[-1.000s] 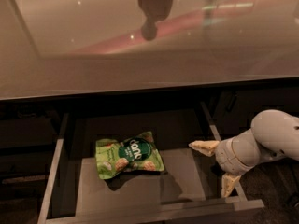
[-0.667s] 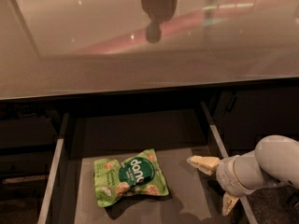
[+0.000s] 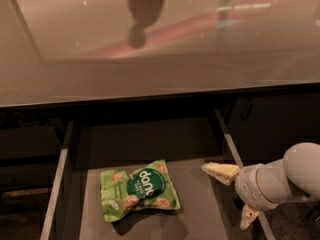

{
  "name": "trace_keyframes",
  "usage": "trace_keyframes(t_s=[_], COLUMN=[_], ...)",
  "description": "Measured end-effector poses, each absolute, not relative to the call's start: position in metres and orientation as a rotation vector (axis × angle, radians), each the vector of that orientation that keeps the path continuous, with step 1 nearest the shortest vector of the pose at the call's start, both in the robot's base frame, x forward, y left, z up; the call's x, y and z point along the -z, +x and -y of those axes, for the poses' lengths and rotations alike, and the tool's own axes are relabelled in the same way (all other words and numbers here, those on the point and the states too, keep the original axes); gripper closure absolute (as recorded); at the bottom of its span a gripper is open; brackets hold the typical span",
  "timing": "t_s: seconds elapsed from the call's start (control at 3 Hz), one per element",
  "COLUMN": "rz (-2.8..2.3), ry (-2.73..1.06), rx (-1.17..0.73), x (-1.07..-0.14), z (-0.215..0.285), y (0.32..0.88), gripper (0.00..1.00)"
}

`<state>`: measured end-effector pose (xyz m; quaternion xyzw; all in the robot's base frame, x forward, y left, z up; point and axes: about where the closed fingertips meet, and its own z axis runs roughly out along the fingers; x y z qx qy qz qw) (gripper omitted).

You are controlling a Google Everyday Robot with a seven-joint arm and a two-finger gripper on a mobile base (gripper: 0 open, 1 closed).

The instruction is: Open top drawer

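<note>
The top drawer (image 3: 150, 149) stands pulled far out from under the counter, its grey interior showing between two pale side rails; its front is below the picture's lower edge. A green snack bag (image 3: 139, 189) lies flat inside it, left of centre. My gripper (image 3: 234, 195) is at the drawer's right rail, low right. One cream finger (image 3: 220, 170) reaches over the rail into the drawer. The other finger (image 3: 248, 217) hangs inside the rail. The fingers stand apart and hold nothing.
A glossy beige counter top (image 3: 160, 44) spans the upper half and overhangs the drawer. Dark cabinet fronts (image 3: 275, 119) lie right of the drawer, and dark recesses (image 3: 30, 149) lie to its left. My white arm (image 3: 295, 176) enters from the right edge.
The drawer has slid further out toward the camera, carrying the snack bag with it. My gripper has moved toward the camera with the right rail.
</note>
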<state>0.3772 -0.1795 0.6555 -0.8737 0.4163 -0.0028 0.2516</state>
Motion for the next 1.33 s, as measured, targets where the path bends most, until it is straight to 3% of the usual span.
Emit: trace_keyframes(t_s=[0.67,1.33], rz=[-1.014,-0.939], ry=[-2.349,-2.262], rx=[0.18,0.075], x=[-0.733,-0.738], z=[0.166,0.167], y=[0.344,0.348], gripper=[0.0,0.0])
